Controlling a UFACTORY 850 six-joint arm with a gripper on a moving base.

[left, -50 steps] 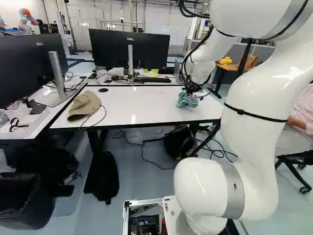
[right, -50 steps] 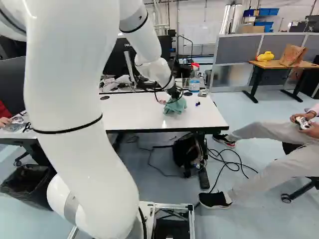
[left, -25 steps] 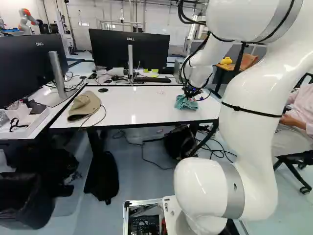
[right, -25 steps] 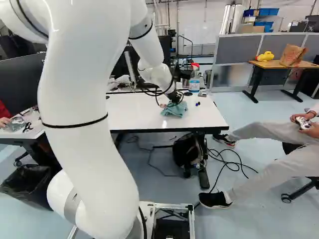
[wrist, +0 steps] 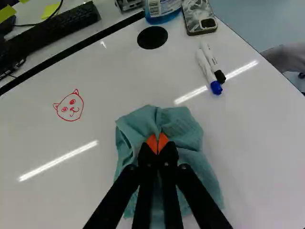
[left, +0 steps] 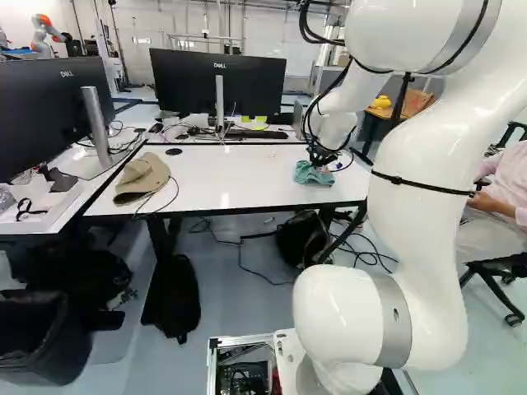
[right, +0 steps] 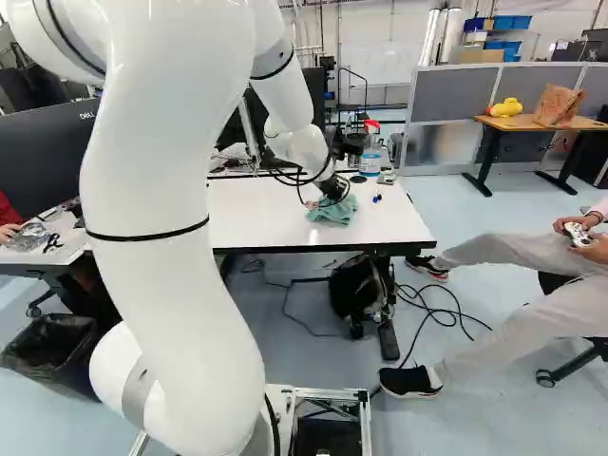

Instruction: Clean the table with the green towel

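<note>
The black gripper (right: 334,190) reaches down to the table top (right: 256,220), and the green towel (right: 332,210) lies bunched under it. In the left base view the towel (left: 313,174) is near the table's right end. Seen from the wrist, the gripper (wrist: 157,144) is shut on a pinched fold of the towel (wrist: 178,125), its orange pads together at the tips. The rest of the cloth spreads on the white surface around and beneath the fingers. A red cat-face drawing (wrist: 70,107) marks the table beside the towel.
Two markers (wrist: 209,67), a phone (wrist: 199,16) and a spray bottle (right: 370,157) stand or lie beyond the towel. A cap (left: 142,177) rests at the table's other end. Monitors (left: 218,81) and a keyboard (wrist: 52,36) are behind. A seated person is at the right.
The arm has come down in the left base view, carrying the towel, which now spreads flatter against the table. The base has not moved.
</note>
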